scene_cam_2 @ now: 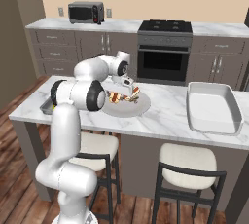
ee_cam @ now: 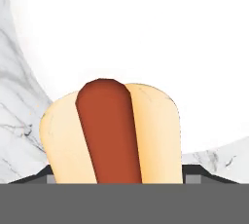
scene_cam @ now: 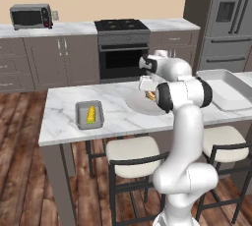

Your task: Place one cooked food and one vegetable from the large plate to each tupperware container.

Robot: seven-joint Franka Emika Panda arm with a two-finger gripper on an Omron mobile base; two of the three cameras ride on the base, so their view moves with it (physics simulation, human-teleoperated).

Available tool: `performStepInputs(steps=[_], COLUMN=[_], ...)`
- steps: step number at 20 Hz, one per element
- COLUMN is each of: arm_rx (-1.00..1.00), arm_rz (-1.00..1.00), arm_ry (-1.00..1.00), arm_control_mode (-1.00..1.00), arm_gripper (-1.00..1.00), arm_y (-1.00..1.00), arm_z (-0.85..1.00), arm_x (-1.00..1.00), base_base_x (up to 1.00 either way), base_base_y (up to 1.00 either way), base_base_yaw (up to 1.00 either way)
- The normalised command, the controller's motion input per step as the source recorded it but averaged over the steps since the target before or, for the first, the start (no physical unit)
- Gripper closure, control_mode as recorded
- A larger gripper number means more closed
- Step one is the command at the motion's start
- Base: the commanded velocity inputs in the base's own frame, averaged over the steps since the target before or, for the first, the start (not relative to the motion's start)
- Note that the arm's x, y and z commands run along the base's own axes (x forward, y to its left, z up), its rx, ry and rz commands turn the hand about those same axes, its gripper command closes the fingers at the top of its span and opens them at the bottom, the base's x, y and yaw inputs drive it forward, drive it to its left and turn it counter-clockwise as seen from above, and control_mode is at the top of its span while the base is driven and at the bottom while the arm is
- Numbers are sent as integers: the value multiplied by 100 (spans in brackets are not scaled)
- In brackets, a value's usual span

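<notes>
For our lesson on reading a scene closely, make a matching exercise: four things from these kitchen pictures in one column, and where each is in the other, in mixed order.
Things:
1. corn cob
2. hot dog
3. microwave
4. white tray

Places:
A. on the back counter by the wall
B. on the large plate, at the gripper
C. in the tupperware container
D. on the island near the fridge end, apart from the plate

Pairs: 1-C, 2-B, 3-A, 4-D
</notes>
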Motion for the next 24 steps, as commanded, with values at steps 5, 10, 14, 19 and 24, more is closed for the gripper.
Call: performStepInputs(steps=[5, 10, 14, 19, 24], arm_rx=[-16, -23, -8, 0, 1], arm_rz=[-34, -29, -14, -3, 10], arm_ry=[-1, 3, -6, -2, 1], arm_control_mode=[-100, -100, -100, -100, -100], arm_gripper=[100, 100, 100, 100, 100], arm_y=[100, 100, 99, 84, 18], arm_z=[49, 60, -4, -20, -1], arm_x=[-47, -17, -2, -11, -10], base_base_x=[0, 0, 0, 0, 0], base_base_y=[0, 0, 0, 0, 0], base_base_yaw=[0, 0, 0, 0, 0])
